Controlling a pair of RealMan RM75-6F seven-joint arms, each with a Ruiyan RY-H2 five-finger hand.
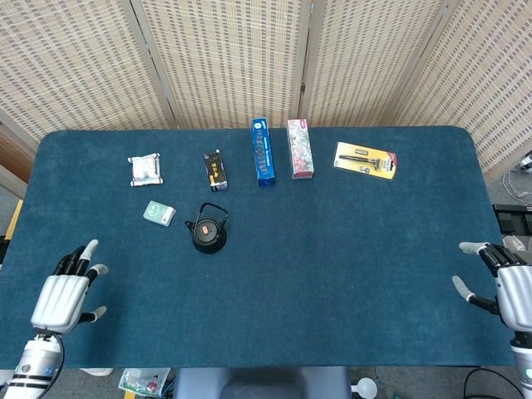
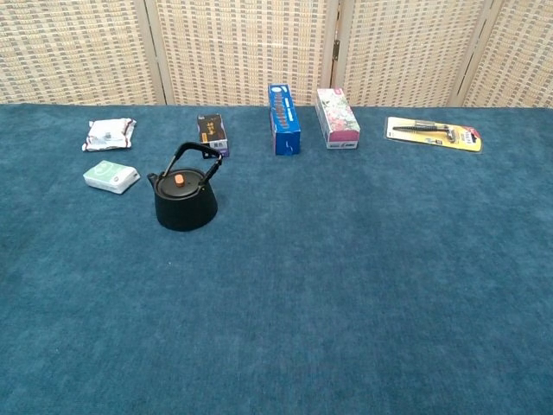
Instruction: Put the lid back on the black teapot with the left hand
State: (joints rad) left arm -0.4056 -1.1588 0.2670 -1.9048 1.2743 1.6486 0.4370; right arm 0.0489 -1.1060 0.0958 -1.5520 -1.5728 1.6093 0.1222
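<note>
The black teapot (image 1: 208, 233) (image 2: 185, 202) stands left of the table's middle, handle upright. Its lid with an orange knob (image 2: 178, 180) sits on top of the pot. My left hand (image 1: 63, 296) hovers near the front left corner, far from the teapot, fingers spread and empty. My right hand (image 1: 507, 283) is at the table's right edge, fingers apart, holding nothing. Neither hand shows in the chest view.
Along the back lie a white packet (image 1: 145, 169), a small dark box (image 1: 215, 170), a blue box (image 1: 263, 151), a floral box (image 1: 299, 148) and a yellow carded tool (image 1: 365, 160). A small green-white pack (image 1: 159, 214) lies left of the teapot.
</note>
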